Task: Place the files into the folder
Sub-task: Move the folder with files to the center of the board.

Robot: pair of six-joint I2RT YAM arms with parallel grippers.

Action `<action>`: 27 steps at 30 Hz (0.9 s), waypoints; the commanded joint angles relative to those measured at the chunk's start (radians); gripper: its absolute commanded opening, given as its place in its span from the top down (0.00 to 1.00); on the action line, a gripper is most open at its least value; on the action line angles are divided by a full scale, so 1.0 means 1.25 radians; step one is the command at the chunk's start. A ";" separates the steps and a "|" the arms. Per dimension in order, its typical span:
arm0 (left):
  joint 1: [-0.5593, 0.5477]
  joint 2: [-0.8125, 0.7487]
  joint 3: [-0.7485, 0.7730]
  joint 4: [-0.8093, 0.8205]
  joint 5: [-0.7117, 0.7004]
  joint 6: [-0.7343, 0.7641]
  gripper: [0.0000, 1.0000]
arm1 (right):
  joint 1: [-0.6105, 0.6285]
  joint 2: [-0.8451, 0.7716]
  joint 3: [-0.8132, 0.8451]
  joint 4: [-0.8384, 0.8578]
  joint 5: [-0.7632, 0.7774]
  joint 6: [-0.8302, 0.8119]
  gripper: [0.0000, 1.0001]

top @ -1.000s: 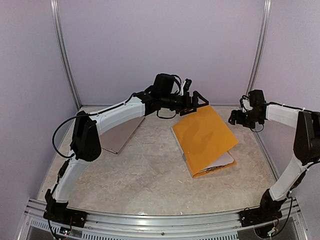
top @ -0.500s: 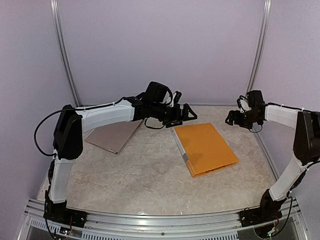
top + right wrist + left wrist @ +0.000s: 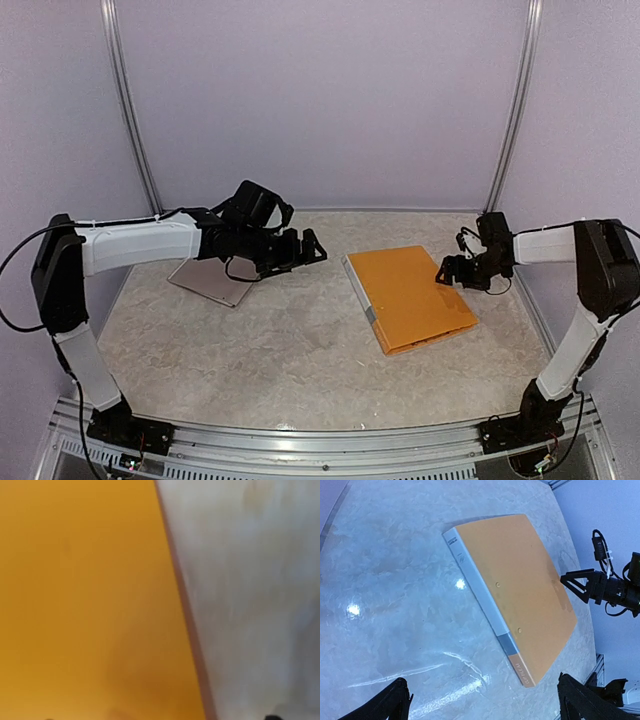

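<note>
Lying shut on the tabletop (image 3: 270, 350), orange folder (image 3: 410, 295) hides any files. Left wrist view shows its grey spine (image 3: 480, 595), plus left fingers (image 3: 385, 705) spread wide, empty. Right fingers (image 3: 446, 273) open, empty, low at folder's right edge; right wrist view blurry.

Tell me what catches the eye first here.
A bright orange folder lies closed and flat on the marbled table, right of centre. The left gripper hangs open just left of it. The right gripper, also open, sits low over its right edge.
</note>
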 commanded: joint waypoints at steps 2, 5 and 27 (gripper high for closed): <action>-0.003 -0.078 -0.091 -0.015 -0.075 -0.054 0.01 | 0.022 -0.014 -0.094 0.045 -0.027 0.021 0.12; -0.005 -0.105 -0.120 -0.013 -0.090 -0.069 0.01 | 0.031 -0.040 -0.147 0.065 -0.037 0.035 0.12; 0.045 -0.295 -0.251 -0.154 -0.264 -0.133 0.01 | 0.258 0.034 -0.097 0.192 0.010 0.209 0.14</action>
